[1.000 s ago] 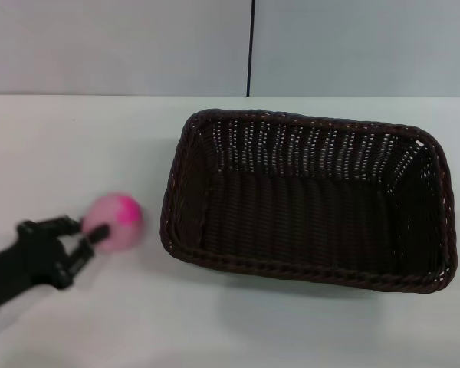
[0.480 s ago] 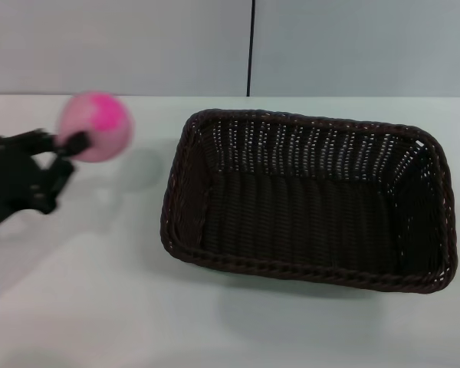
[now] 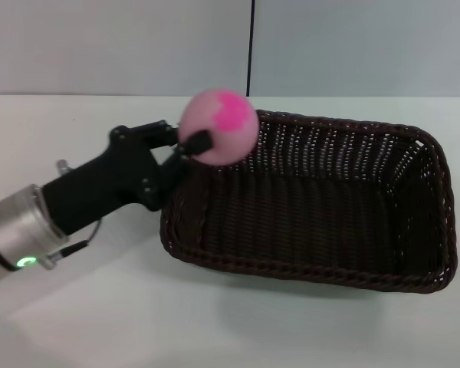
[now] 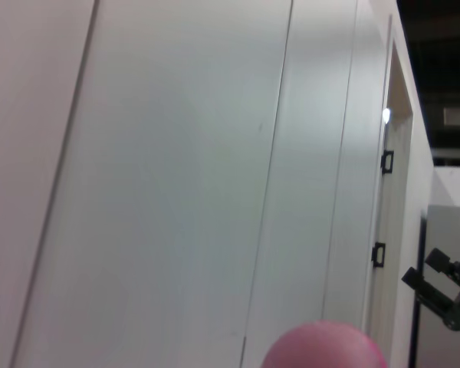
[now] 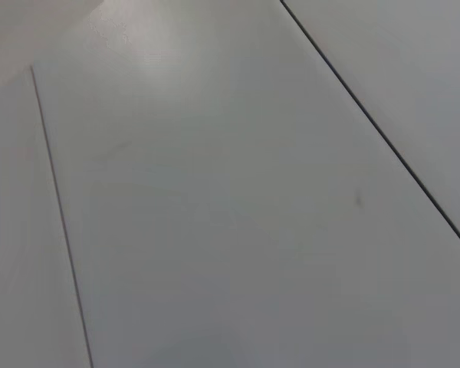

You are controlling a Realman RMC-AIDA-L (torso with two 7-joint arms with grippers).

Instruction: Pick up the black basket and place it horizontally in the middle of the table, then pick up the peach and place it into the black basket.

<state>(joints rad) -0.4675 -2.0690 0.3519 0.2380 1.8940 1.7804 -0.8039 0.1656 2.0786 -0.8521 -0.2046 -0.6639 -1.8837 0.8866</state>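
the black basket [image 3: 307, 203] lies set on the table [image 3: 77, 307]. my left gripper [image 3: 190, 144] grips the peach [image 3: 218, 126] above the basket's rim. only release remains.

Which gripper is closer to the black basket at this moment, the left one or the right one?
Left. The left gripper holds the peach over the black basket's left rim. The right gripper appears only at the right edge of the left wrist view.

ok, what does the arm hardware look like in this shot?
Left arm: matte black forearm housing ending in a black finger-type left end effector. Behind it a silver metal cuff with a small green indicator light and a thin cable loop. Right arm isn't in the head view.
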